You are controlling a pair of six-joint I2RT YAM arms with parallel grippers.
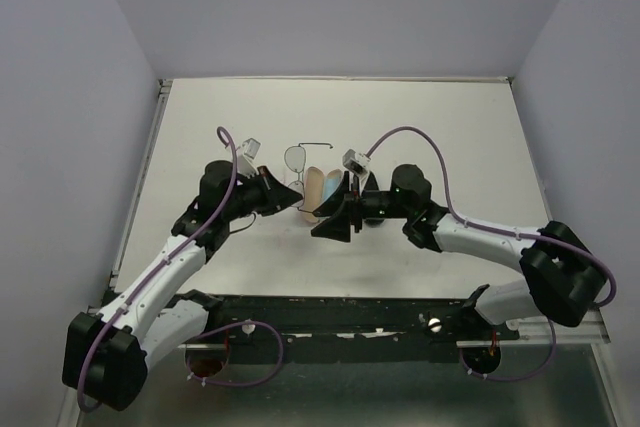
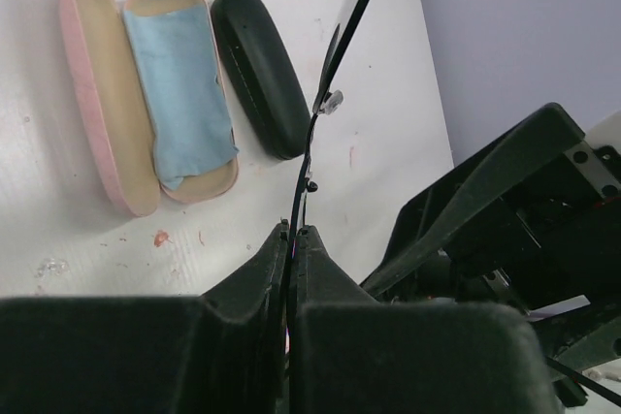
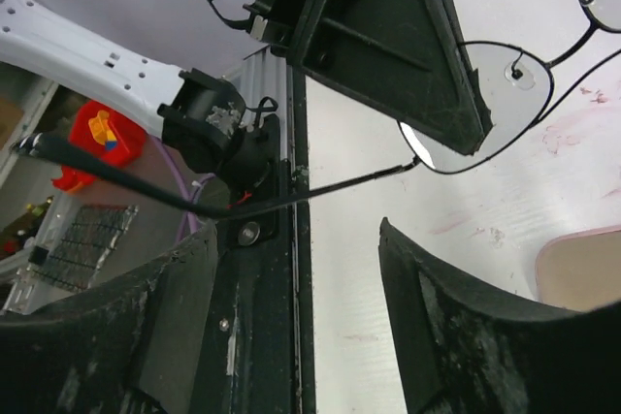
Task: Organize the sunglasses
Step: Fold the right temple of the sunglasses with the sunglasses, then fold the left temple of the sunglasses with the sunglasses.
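Down at the near rail, both arms reach in toward the middle of the bench. The left fingers are pinched tight on the sunglasses, a thin black wire pair held up off the surface by the frame. The right fingers stand wide apart with nothing between them, and one slim temple arm crosses just past their tips.

Here's the worry: the two sets of fingers are almost nose to nose, so a small misjudged move knocks them together. If the right side closes on that temple while the left is clamped, the wire could bend or twist. A loose pinch and the pair drops.

Just beyond, the pink case lies open, a light-blue cloth in one half. The black case sits closed right beside it.

Further out the bench runs bare to the back wall, and there's free surface on both sides too. The tight spot is the middle.
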